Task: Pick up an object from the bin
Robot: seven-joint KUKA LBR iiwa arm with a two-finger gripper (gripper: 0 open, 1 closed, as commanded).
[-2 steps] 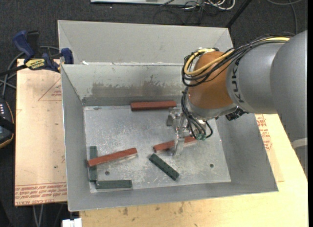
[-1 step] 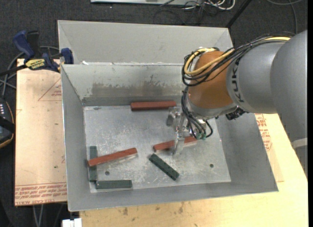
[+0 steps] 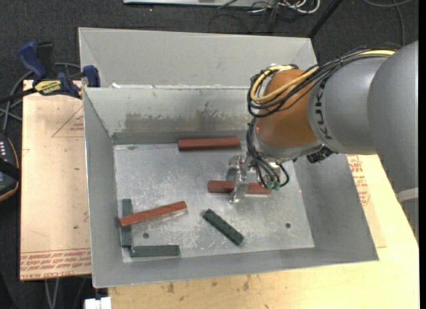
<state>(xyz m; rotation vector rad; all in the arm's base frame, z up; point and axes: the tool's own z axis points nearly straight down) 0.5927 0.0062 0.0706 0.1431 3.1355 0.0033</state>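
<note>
Hanging over a red bar (image 3: 217, 186) mid-bin, gripper (image 3: 238, 189), opening impossible to tell, scratched grey bin floor (image 3: 166, 178), dark carpet (image 3: 40, 8) around.

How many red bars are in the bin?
3 red bars: back-wall bar; middle bar under the gripper; front-left bar. The arm may hide others.

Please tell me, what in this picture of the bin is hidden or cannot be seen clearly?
- Camera view: the middle of the red-brown bar under the claw, covered by the claw itself.
- Camera view: whether the claw touches that bar; the downward angle does not show it.
- Camera view: part of the bin's back wall, covered by the orange wrist cover.
</note>
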